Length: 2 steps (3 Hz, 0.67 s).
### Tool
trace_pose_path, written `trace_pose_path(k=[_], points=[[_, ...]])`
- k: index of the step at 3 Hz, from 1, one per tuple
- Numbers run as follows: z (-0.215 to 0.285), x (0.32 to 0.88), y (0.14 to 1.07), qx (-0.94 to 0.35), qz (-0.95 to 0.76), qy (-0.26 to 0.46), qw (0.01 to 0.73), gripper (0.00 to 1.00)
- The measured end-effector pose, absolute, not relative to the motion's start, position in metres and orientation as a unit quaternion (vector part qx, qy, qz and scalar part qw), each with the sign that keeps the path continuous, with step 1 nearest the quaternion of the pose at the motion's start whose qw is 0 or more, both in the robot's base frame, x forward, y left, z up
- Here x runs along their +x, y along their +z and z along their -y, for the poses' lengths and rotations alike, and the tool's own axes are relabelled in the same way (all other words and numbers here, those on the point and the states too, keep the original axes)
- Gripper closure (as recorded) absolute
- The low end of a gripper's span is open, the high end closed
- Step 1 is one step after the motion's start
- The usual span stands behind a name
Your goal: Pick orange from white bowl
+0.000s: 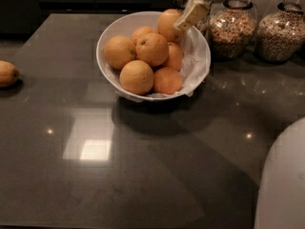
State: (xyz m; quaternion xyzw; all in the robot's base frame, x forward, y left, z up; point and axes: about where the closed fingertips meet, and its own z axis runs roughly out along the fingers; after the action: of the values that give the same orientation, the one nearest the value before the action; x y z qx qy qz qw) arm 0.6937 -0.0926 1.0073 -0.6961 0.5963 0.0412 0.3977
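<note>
At the back rim of the white bowl (116,26), on the side nearest the jars, the gripper (189,15) reaches down from the top edge of the view. Its cream-coloured tip lies against the upper right side of the orange (167,26), the topmost fruit of the pile. The gripper's jaws are partly open, not closed on the fruit.

That orange sits highest in the bowl, propped on the others and leaning toward the far rim. Six more oranges fill the bowl below and in front of it:
- one at the left (119,51)
- one in the middle (152,48)
- a half-hidden one behind them (142,32)
- one at the front (137,77)
- two deeper-coloured ones to the right (167,80) and (175,56)

Crinkled white paper lining (196,56) shows along the bowl's right wall and spills a little over the front rim.

The bowl stands on a dark, glossy countertop (157,175) that mirrors a bright square of light (94,149). Two glass jars of grains stand behind and to the right of it – the nearer jar (232,28) just beside the bowl, the farther jar (281,32) at the right edge. Well apart, at the left edge of the counter, lies a duller brownish-yellow fruit (7,73). A white rounded robot part (283,185) fills the lower right corner.
</note>
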Motion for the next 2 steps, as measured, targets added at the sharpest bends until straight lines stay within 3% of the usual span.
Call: trace_pose_path(k=[2], points=[[0.0921,0.6961,0.9904,-0.692,-0.604,0.077,0.388,0.39]])
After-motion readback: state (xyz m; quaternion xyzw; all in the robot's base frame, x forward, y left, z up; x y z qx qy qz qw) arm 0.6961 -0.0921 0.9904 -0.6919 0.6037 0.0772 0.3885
